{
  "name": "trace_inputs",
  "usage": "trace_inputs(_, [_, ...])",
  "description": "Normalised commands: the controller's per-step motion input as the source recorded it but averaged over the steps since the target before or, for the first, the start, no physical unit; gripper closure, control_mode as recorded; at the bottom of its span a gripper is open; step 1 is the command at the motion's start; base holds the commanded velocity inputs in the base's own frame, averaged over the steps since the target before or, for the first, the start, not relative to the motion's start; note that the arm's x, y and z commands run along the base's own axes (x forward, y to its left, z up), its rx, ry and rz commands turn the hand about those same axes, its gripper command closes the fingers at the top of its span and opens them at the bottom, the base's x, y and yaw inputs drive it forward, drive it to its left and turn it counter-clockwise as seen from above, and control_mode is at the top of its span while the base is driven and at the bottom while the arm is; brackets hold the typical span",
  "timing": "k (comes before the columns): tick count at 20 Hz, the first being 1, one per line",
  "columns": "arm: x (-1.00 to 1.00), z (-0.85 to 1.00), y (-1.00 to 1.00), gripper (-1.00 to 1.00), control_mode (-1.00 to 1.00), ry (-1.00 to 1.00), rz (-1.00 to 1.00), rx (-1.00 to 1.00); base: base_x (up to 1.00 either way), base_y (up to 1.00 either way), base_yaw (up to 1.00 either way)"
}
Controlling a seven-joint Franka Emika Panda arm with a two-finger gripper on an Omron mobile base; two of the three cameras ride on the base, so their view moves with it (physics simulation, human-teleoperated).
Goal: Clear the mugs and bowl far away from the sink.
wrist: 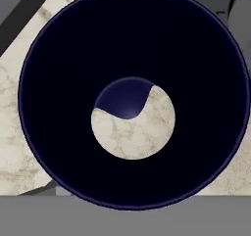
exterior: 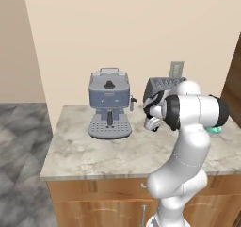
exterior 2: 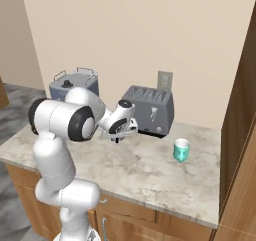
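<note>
Handling, dark navy mug [wrist: 132,39]: judged light, rigid and breakable if dropped or knocked; the glazed wall is judged slippery. A pinch across the rim wall, one finger inside and one outside, is judged the surest hold; its handle cannot be made out.
Position, dark navy mug: directly beneath the hand, in front of the toaster [exterior 2: 150,110], towards its coffee-machine side. In the hand view it is seen from straight above as a wide dark ring.
Position, teal mug [exterior 2: 181,150]: upright on the counter [exterior 2: 150,177], in front of the toaster's far corner, well apart from the hand.
Handling, teal mug: judged the same light, stiff, fragile ware; the rim is free all round for a pinch.
Tool state: the gripper [exterior 2: 119,136] is pointed down at the counter in front of the toaster. Whether the jaws are spread or pressed on the mug wall cannot be told.
Hidden or unclear: the fingertips are not distinguishable against the dark mug. Whether the mug base rests on the counter or hangs just above it cannot be settled. The pale marble patch at the mug's centre is unexplained. In the left base view the teal mug is largely covered by the arm.
Other items: a coffee machine [exterior: 109,103] stands beside the toaster, apart from it.
</note>
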Motion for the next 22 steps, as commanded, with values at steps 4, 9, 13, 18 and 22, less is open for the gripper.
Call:
trace_inputs(4, [0.00,0.50,-0.05,-1.00,-1.00,0.04,-0.05,0.00,0.00,0.00,0.00])
trace_inputs(9, [0.00,0.69,0.00,-1.00,-1.00,0.09,-0.13,0.00,0.00,0.00,0.00])
trace_inputs(13, [-0.24,0.77,-0.02,-1.00,-1.00,0.07,-0.14,0.00,0.00,0.00,0.00])
trace_inputs(18, [-0.45,0.89,0.00,-1.00,-1.00,0.06,-0.11,0.00,0.00,0.00,0.00])
trace_inputs(22, [-0.73,0.73,0.00,-1.00,-1.00,0.01,-0.06,0.00,0.00,0.00,0.00])
